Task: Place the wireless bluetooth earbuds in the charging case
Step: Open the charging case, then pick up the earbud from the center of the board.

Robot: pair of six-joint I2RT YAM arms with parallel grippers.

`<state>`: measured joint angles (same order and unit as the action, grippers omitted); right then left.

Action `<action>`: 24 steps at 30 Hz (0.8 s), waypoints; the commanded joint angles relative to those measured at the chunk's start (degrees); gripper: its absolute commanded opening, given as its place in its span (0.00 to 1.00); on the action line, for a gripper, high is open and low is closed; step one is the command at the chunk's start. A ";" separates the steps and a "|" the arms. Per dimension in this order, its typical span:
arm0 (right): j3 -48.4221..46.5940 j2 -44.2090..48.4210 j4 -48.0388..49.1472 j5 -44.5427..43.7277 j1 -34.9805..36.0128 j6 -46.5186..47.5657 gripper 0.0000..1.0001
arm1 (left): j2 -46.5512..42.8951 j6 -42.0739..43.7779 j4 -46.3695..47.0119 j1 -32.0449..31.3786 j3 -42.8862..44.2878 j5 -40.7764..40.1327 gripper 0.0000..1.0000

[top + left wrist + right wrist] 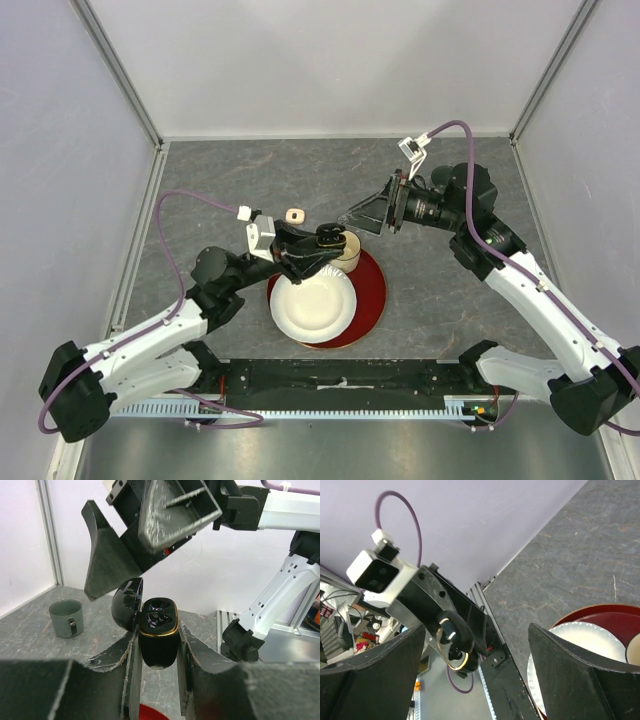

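My left gripper (322, 243) is shut on an open black charging case with a gold rim (158, 625) and holds it upright above the plates. Its lid (127, 602) hangs open to the left. The wells show glossy black shapes; I cannot tell whether earbuds sit in them. No loose earbuds show in any view. My right gripper (360, 217) is open and empty, just right of and above the case. It hangs over the case in the left wrist view (132, 555). The case (454, 647) also shows between my right gripper's spread fingers (476, 630), some way off.
A white paper plate (312, 308) lies on a red plate (372, 290) below the case, with a paper cup (348, 253) at its far edge. A small, flat, pale thing lies on the grey table behind the left gripper; a grey-green mug shows in the left wrist view (66, 618).
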<state>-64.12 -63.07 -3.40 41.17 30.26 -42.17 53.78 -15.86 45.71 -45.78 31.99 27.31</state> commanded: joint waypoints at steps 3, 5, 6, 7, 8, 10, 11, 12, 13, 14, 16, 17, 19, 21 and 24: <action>-0.83 0.05 7.62 -0.38 -0.11 -3.62 0.92 | -3.24 6.18 0.43 -0.54 -2.01 -2.26 0.02; -1.10 0.49 6.66 -2.48 -0.46 -3.01 0.93 | -4.55 7.77 0.34 -0.63 -2.81 -2.96 0.02; -1.01 0.66 6.04 -5.89 -1.08 -3.09 0.93 | -5.08 8.29 0.17 -0.71 -3.33 -3.75 0.02; -1.01 0.58 4.30 -7.58 -1.34 -3.00 0.94 | -5.78 9.08 0.17 -0.63 -3.68 -4.28 0.02; -1.10 0.58 3.58 -9.59 -1.61 -2.83 0.94 | -6.40 9.52 0.17 -0.63 -4.03 -4.54 0.02; -2.15 -0.56 -5.07 -17.23 -2.48 -0.99 0.94 | -8.60 10.84 0.08 -0.71 -5.00 -5.95 0.02; -2.59 -1.09 -8.00 -20.05 -2.57 -0.20 0.94 | -9.30 11.37 0.08 -0.71 -5.27 -6.30 0.02; -3.29 -2.40 -10.64 -22.25 -2.92 1.29 0.93 | -10.61 11.90 0.08 -0.71 -5.79 -6.65 0.02; -3.64 -2.93 -14.49 -25.66 -3.19 2.09 0.93 | -11.15 13.12 -0.01 -0.71 -6.06 -6.39 0.02; -3.65 -3.46 -15.66 -27.00 -3.28 2.88 0.93 | -11.67 14.26 -0.27 -0.71 -6.23 -5.61 0.02; -3.12 -4.69 -18.99 -32.95 -3.37 3.94 0.93 | -12.90 15.59 -1.41 -0.80 -6.41 -4.54 0.02; -3.03 -5.13 -20.06 -34.99 -3.37 4.29 0.93 | -13.34 15.59 -1.76 -0.80 -6.50 -4.98 0.02; -2.51 -7.06 -21.64 -37.99 -3.37 5.25 0.93 | -14.05 15.33 -1.77 -0.72 -7.02 -5.43 0.02; -2.85 -10.21 -22.79 -40.81 -3.45 5.78 0.93 | -14.49 14.72 0.24 -0.71 -7.99 -4.90 0.02; -3.91 -15.22 -24.46 -46.69 -3.45 6.31 0.90 | -14.93 12.70 3.93 -0.71 -9.83 -5.42 0.02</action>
<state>-65.65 -73.10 -23.33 5.06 27.03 -38.20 39.68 -4.03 43.94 -46.26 24.36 22.74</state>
